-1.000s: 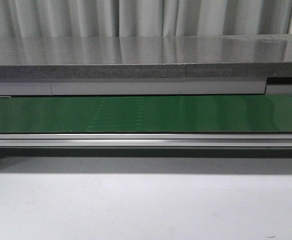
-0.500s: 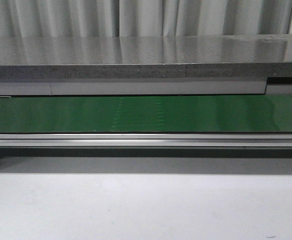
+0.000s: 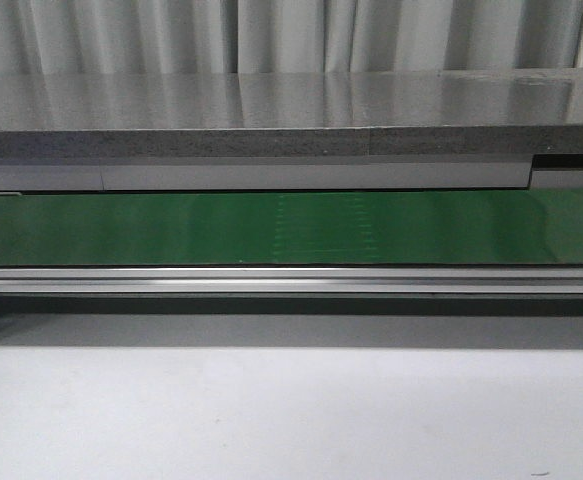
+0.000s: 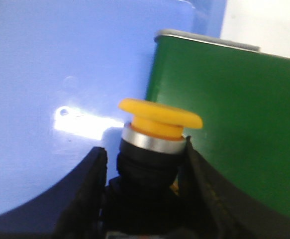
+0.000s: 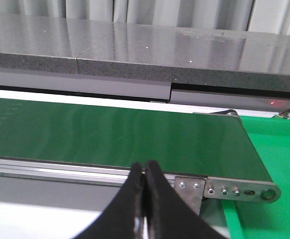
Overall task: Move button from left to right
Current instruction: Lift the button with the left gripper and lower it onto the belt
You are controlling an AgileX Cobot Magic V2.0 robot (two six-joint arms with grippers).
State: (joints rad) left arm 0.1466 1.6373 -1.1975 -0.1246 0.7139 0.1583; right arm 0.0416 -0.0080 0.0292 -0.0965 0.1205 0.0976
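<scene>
A: Left wrist view: the button sits clamped in the left gripper, beside the green conveyor belt, probably for placing there.

B: And the right gripper? Pressed closed, empty, waiting at the belt's end.

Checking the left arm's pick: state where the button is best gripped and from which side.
Grip the button on its black body under the metal collar, fingers either side, coming from behind the base. The yellow cap overhangs, so pads would slip there. The left gripper holds it so.
</scene>
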